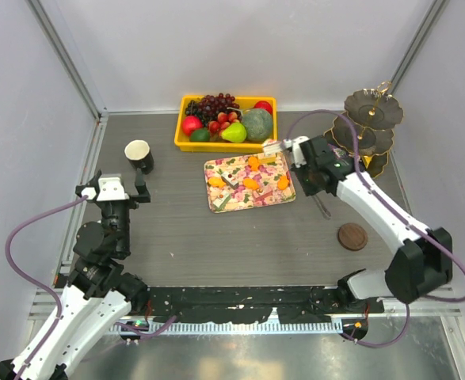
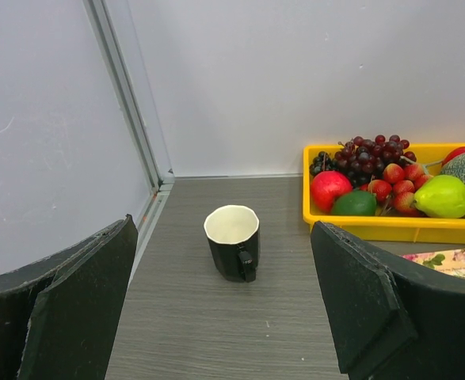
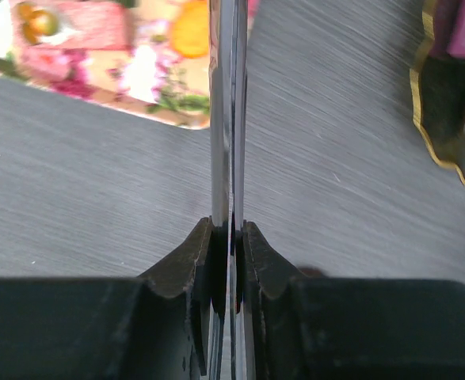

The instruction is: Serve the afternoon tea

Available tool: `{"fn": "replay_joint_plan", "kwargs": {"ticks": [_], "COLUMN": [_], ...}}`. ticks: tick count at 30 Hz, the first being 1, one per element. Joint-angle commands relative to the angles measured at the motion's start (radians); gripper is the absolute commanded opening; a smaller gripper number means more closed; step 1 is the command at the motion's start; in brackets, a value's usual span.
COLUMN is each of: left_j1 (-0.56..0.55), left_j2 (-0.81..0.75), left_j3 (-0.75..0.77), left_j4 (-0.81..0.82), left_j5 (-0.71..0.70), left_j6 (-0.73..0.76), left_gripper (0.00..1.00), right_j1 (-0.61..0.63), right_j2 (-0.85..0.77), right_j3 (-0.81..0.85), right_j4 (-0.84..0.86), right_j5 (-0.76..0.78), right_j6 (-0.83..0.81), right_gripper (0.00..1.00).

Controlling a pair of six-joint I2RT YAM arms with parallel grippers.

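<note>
Left gripper [image 2: 224, 234], fingers spread wide, faces the black cup [image 1: 139, 154] on the worktop [image 1: 216, 245]. Right gripper [image 3: 228, 237] pinches thin metal tongs [image 3: 222, 119] between floral tray [image 1: 210, 194] and three-tier stand [image 1: 372, 111].

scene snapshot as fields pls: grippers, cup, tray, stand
left gripper: open, holding nothing, facing the black cup with a gap between them
right gripper: shut on thin metal tongs, between floral tray and tiered stand
black cup: upright, far left of table
orange pastries: on floral tray
tiered stand: far right, gold-rimmed
yellow bin: fruit, behind the tray
</note>
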Motion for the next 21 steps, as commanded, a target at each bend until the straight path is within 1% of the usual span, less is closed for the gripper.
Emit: {"fn": "replay_joint_plan", "kwargs": {"ticks": [1,5,6,12,15,19,20,21], "left_j1": [-0.002,-0.002,-0.002,-0.002,-0.002,0.000,-0.002,-0.002], "left_j2": [-0.010,-0.012,-0.012,-0.010,-0.013,-0.015,-0.016,-0.018], "left_j3": [0.025,0.023,0.023,0.019,0.017,0.013,0.012,0.014], "left_j4": [0.024,0.026,0.027,0.030,0.036,0.039,0.041,0.041], "left_j5": [0.000,0.000,0.000,-0.003,-0.005,-0.006,-0.006,-0.006], "left_j6": [-0.004,-0.005,-0.005,-0.004,-0.002,-0.002,-0.002,-0.004], "left_gripper": [0.99,0.99,0.99,0.99,0.99,0.99,0.99,0.99], "right_j1": [-0.120,-0.223,-0.240,-0.326,-0.358,-0.373,-0.378,-0.381], "right_j2": [-0.144,-0.181,-0.183,-0.180,-0.172,-0.155,-0.154,-0.154], "right_j3": [-0.058,-0.091,-0.095,-0.146,-0.164,-0.189,-0.202,-0.209], "right_j4": [0.107,0.129,0.133,0.158,0.164,0.173,0.176,0.187], "right_j5": [0.052,0.016,0.008,-0.064,-0.107,-0.115,-0.154,-0.158], "right_j6": [0.135,0.172,0.204,0.266,0.287,0.310,0.321,0.330], "right_gripper": [0.05,0.05,0.05,0.05,0.05,0.05,0.06,0.05]}}
